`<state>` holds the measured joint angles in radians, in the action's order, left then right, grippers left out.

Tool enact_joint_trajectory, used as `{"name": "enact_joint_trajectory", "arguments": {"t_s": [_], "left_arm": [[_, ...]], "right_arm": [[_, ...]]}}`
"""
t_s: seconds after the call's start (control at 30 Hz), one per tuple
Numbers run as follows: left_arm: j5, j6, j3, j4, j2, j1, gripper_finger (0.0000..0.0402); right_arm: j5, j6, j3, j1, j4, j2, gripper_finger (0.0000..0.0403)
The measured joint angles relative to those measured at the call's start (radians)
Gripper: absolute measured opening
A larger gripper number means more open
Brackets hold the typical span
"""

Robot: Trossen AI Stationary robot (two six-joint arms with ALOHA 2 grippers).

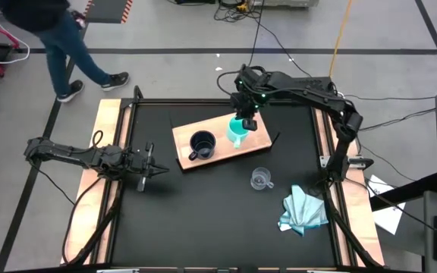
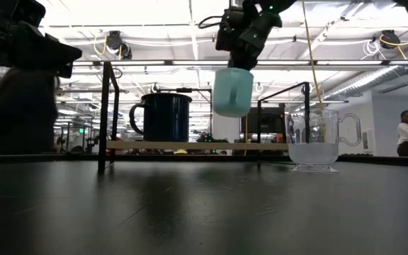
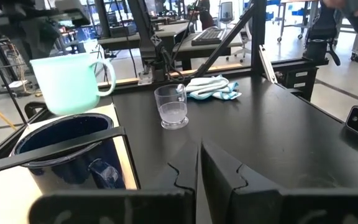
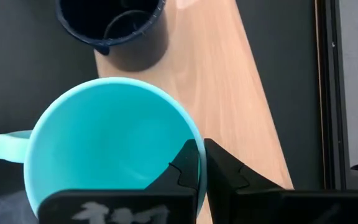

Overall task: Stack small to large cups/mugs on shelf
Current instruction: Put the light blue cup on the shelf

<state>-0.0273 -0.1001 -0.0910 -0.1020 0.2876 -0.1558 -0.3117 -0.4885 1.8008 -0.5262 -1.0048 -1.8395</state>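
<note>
My right gripper [image 1: 243, 121] is shut on the turquoise mug [image 1: 237, 133], held in the air above the wooden shelf [image 1: 256, 138]; the mug also shows in the low view [image 2: 232, 91]. The black mug [image 1: 202, 144] stands upright on the shelf, left of the turquoise one. The clear glass cup [image 1: 261, 180] stands on the black tabletop, nearer than the shelf. My left gripper [image 1: 152, 167] rests shut and empty at the table's left side. My right gripper pinches the turquoise mug's rim [image 4: 191, 144], one finger inside the mug and one outside [image 4: 225, 168]. The fingers come from above, pointing down. The mug hangs upright below them, lifted clear of the shelf, its handle [image 4: 8, 147] on the far side from the fingers.
A light-blue cloth [image 1: 303, 211] lies crumpled at the table's near right. A person walks on the floor beyond the table's far left corner [image 1: 59, 38]. Bare black tabletop lies between the shelf and my left gripper.
</note>
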Motion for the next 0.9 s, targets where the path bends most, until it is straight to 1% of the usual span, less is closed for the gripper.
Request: {"name": "enact_joint_trajectory", "arguments": {"t_s": [0.17,0.37,0.7,0.9], "left_arm": [[0.000,0.000,0.000,0.003,0.000,0.000,0.0024],[-0.001,-0.002,0.000,0.005,0.000,0.000,0.0024],[-0.001,-0.001,0.000,0.004,0.000,0.000,0.0024],[-0.001,-0.001,0.000,0.004,0.000,0.000,0.0024]], "right_arm": [[0.002,-0.005,0.037,0.000,0.002,-0.042,0.0000],[0.003,-0.025,0.040,0.006,0.000,-0.071,0.0000],[0.004,-0.017,0.040,0.034,0.052,-0.071,0.0000],[0.003,-0.022,0.040,0.064,0.042,-0.071,0.0000]]}}
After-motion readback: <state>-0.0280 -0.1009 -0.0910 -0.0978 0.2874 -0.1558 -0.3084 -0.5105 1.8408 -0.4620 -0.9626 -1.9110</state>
